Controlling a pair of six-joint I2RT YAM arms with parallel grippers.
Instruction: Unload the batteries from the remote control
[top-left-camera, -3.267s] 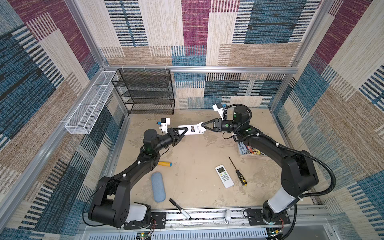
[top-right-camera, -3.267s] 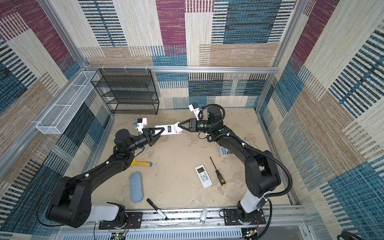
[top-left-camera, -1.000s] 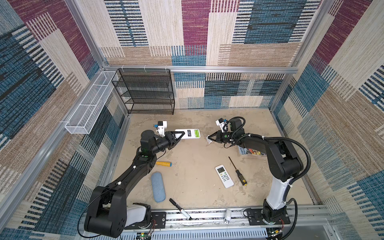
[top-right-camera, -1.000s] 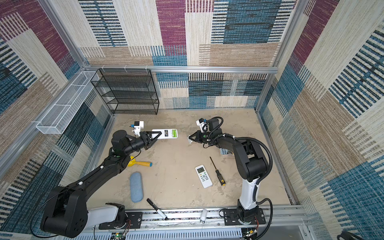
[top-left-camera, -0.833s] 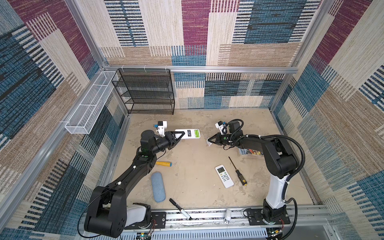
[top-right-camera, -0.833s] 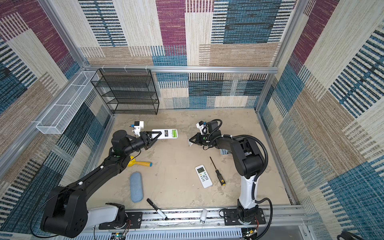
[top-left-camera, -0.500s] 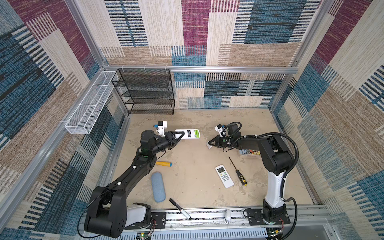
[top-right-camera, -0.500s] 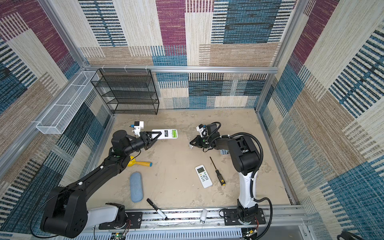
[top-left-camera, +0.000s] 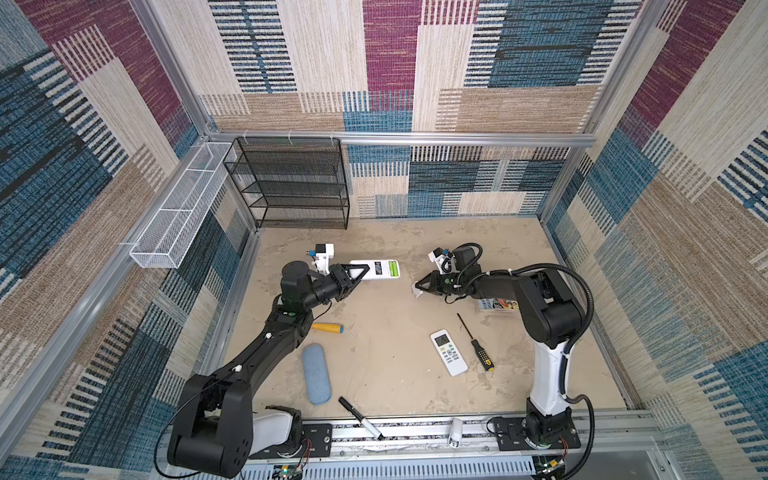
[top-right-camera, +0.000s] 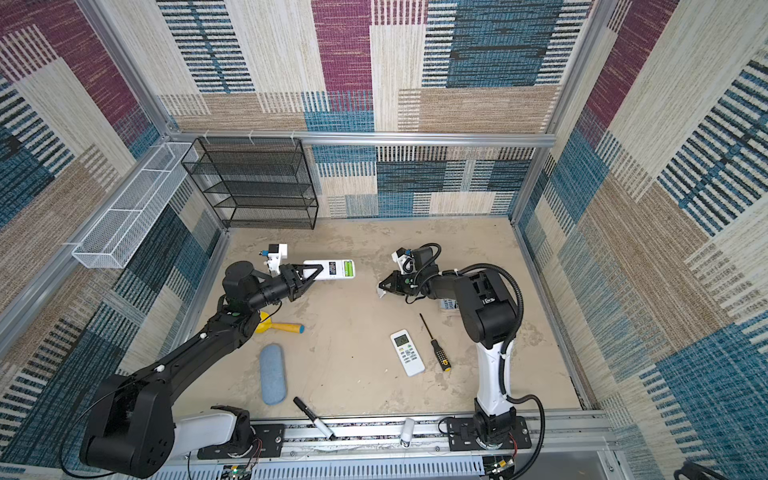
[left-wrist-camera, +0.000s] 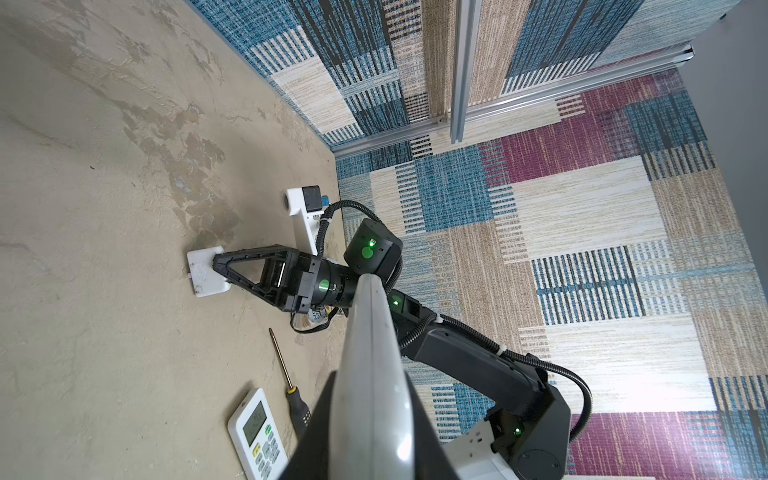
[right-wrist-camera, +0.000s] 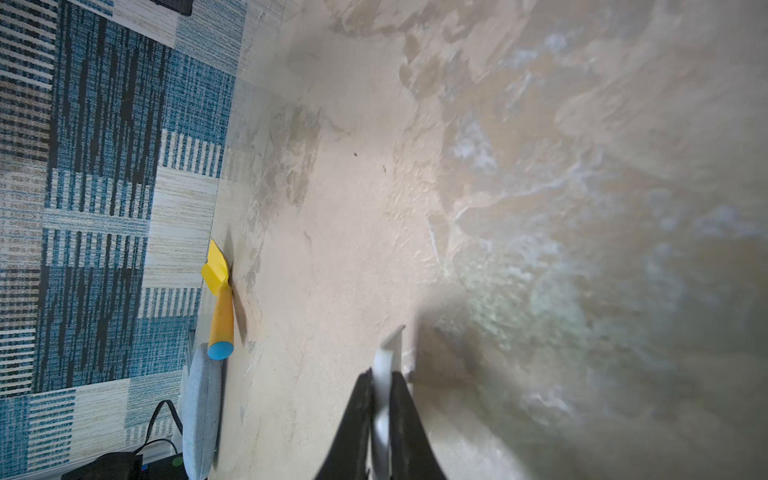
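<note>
My left gripper (top-left-camera: 361, 274) is shut on one end of a white remote control (top-left-camera: 376, 269), held level above the table at the left. The open compartment at its free end shows the lime green batteries (top-left-camera: 392, 268), also seen in a top view (top-right-camera: 349, 269). In the left wrist view the remote control (left-wrist-camera: 372, 353) stands edge-on between the black jaws. My right gripper (top-left-camera: 417, 286) is low at the table's middle, shut on a thin white battery cover (right-wrist-camera: 388, 349). That cover (left-wrist-camera: 203, 270) touches the table.
A second white remote (top-left-camera: 449, 353) and a black-and-yellow screwdriver (top-left-camera: 476, 345) lie at the front right. A yellow handle with a blue end (top-left-camera: 328, 328), a blue-grey case (top-left-camera: 316, 374) and a black marker (top-left-camera: 359, 417) lie at the front left. A black wire shelf (top-left-camera: 299, 183) stands at the back.
My right gripper has sunk far towards the table with the cover, and its arm has folded in. The left gripper and the remote have stayed still.
</note>
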